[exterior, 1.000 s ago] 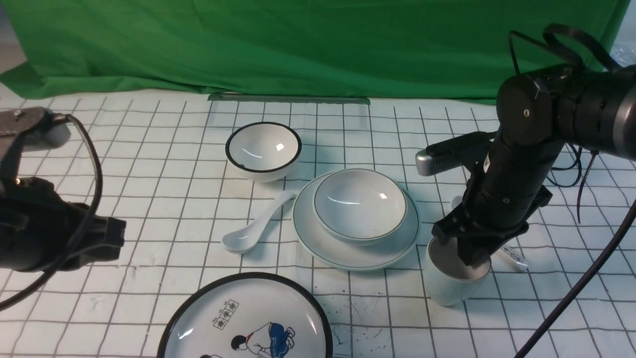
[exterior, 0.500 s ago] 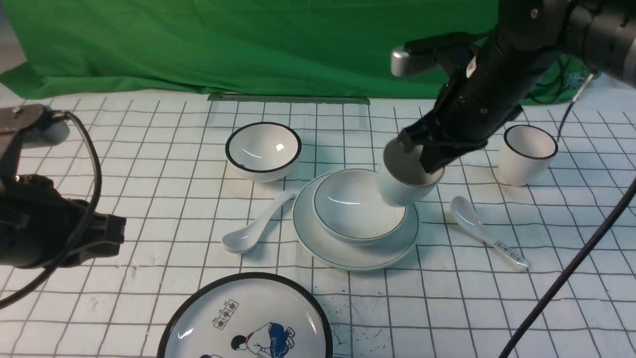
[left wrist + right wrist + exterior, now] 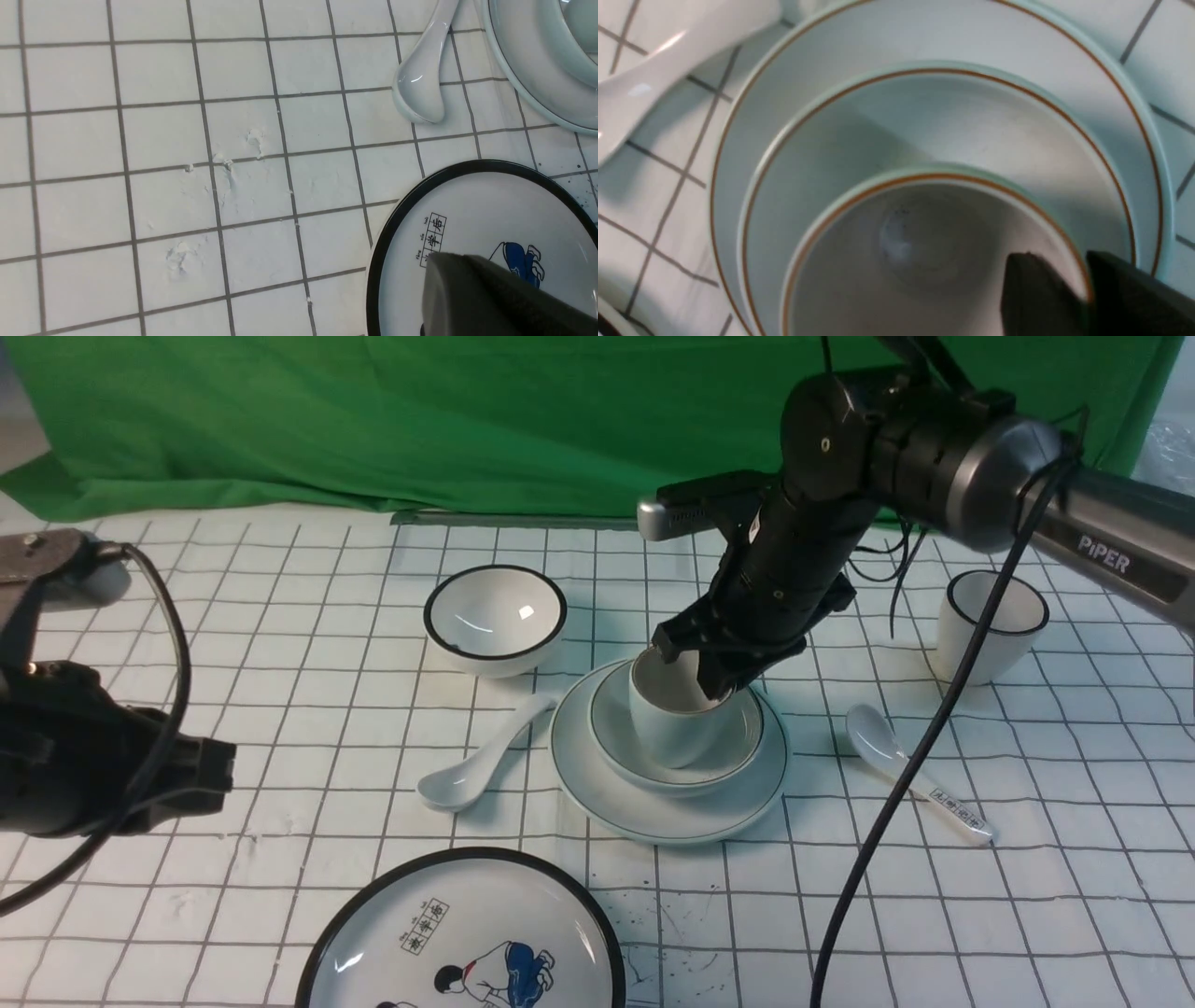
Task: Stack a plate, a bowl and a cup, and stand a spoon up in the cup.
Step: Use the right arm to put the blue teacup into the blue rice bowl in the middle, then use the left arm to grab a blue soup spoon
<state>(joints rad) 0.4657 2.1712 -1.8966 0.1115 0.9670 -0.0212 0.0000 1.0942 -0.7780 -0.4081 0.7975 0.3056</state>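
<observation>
The pale plate (image 3: 653,807) lies mid-table with the pale bowl (image 3: 738,747) on it. The pale cup (image 3: 672,728) stands upright inside the bowl. My right gripper (image 3: 714,681) is opening at the cup's far right rim, one finger inside and one outside. The right wrist view shows the cup (image 3: 896,261) within the bowl (image 3: 924,121) on the plate (image 3: 1017,37). The plain white spoon (image 3: 476,765) lies on the table left of the plate, also in the left wrist view (image 3: 423,88). My left gripper (image 3: 210,775) hangs at the far left, shut and empty.
A black-rimmed bowl (image 3: 495,616) sits behind the spoon. A black-rimmed cup (image 3: 990,621) stands at the right. A spoon with printed characters (image 3: 910,770) lies right of the plate. A black-rimmed cartoon plate (image 3: 462,943) is at the front edge, under my left gripper (image 3: 467,259).
My right gripper has lifted the cup from the table front right of the plate, carried it left over the bowl and lowered it into the bowl. The left arm has not moved.
</observation>
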